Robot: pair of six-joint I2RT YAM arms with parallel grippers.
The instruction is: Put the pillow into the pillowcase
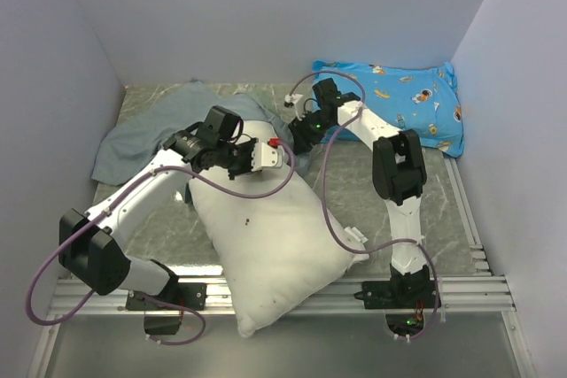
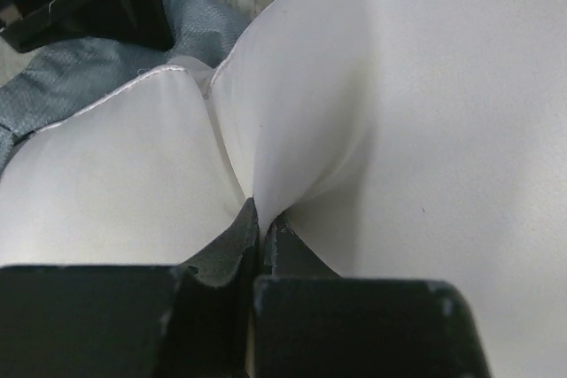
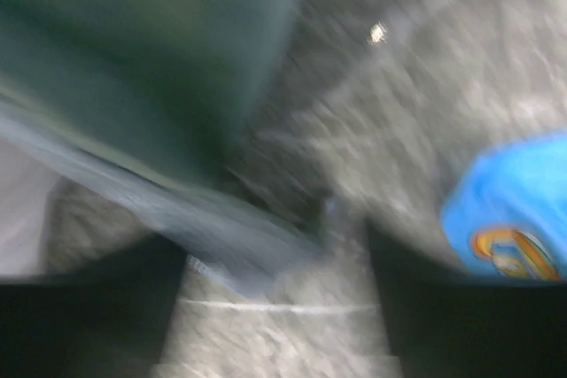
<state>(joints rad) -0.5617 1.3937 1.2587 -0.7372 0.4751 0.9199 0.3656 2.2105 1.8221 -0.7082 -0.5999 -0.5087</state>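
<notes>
The plain white pillow (image 1: pixel 266 245) lies puffy in the middle of the table, its near corner over the front rail. My left gripper (image 1: pixel 276 157) is shut on a fold of the pillow's (image 2: pixel 416 112) far edge, the white fabric pinched between the black fingertips (image 2: pixel 285 245). The grey-blue pillowcase (image 1: pixel 146 130) lies crumpled at the back left, reaching behind the pillow. My right gripper (image 1: pixel 303 137) hangs just beyond the pillow's far edge, open. In the blurred right wrist view a grey-blue and dark green edge of the pillowcase (image 3: pixel 186 219) runs toward the gap without being gripped.
A bright blue cartoon-print cushion (image 1: pixel 403 104) lies at the back right against the wall. White walls close in the left, back and right. A metal rail (image 1: pixel 478 285) runs along the near edge by the arm bases. The marble tabletop (image 1: pixel 452 210) shows beside the right arm.
</notes>
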